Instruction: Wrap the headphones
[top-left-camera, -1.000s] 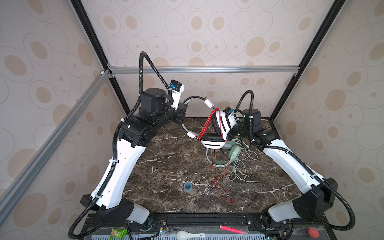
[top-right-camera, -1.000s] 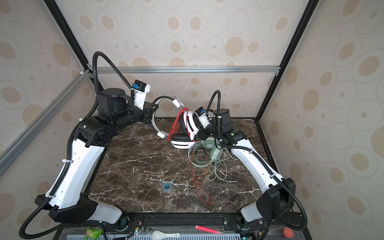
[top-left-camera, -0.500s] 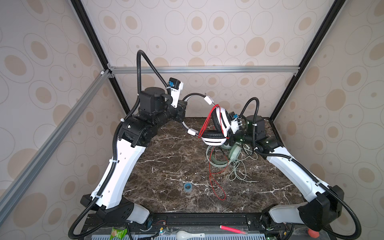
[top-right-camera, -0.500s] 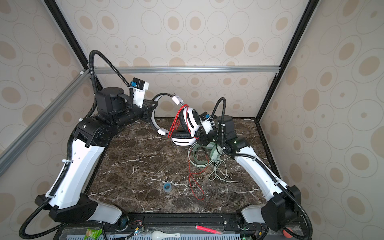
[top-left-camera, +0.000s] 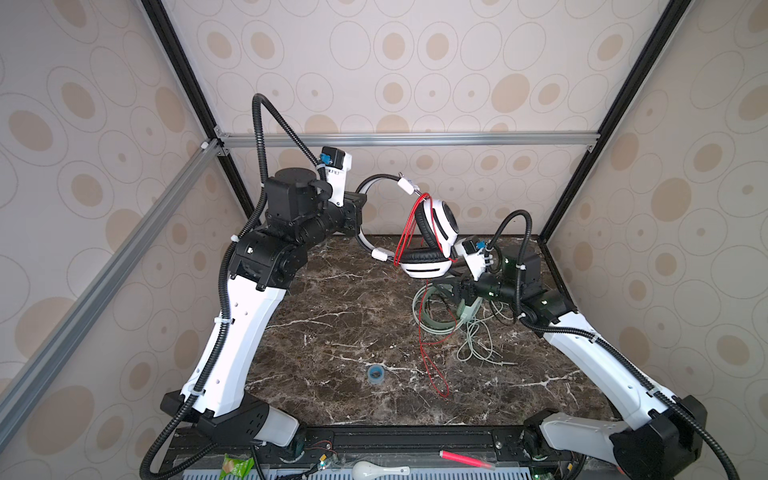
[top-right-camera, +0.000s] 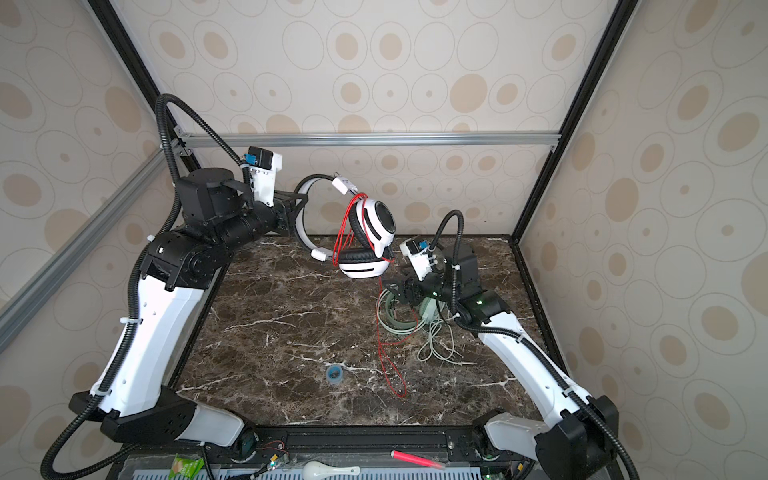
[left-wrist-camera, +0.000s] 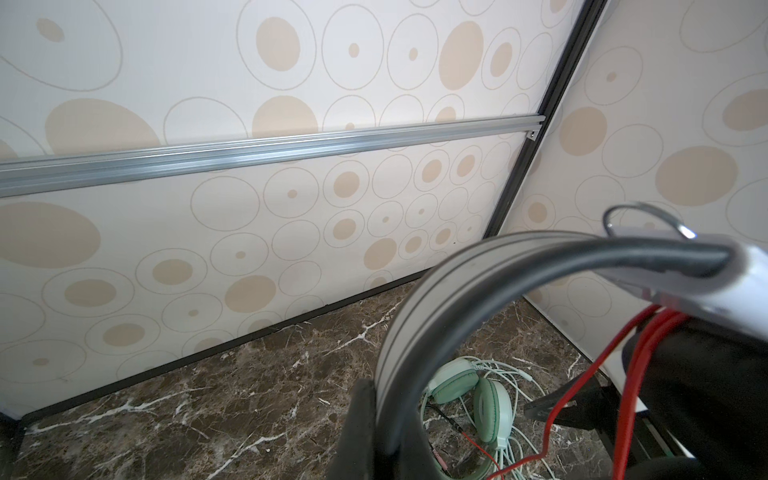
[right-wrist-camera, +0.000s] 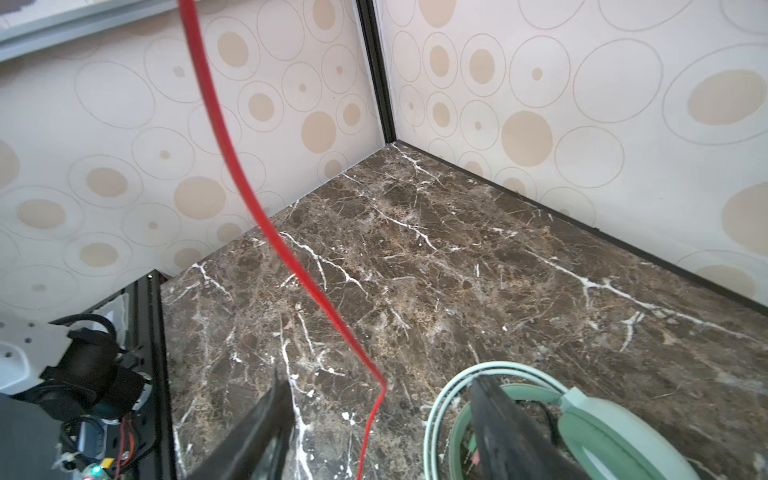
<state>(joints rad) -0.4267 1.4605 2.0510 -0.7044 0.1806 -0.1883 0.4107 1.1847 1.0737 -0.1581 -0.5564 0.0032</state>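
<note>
Left claw (top-left-camera: 360, 208), closed, holds the white headphones (top-left-camera: 434, 232) by the band above the counter (top-left-camera: 332, 332). Right claw (right-wrist-camera: 378, 376), jaws apart and empty, straddles the red cord (right-wrist-camera: 232, 166) beside the green headphones (right-wrist-camera: 602, 436) lying there.

Aloft hang white-and-black headphones (top-left-camera: 440, 220); mint-green headphones (left-wrist-camera: 492, 411) lie below.

Both top views look steeply down from the front toward 12 o'clock, sharing the whole marble table (top-left-camera: 332, 332). Both wrist cameras look from close in, sharing the mint headphones (left-wrist-camera: 492, 405) at 5 o'clock.
</note>
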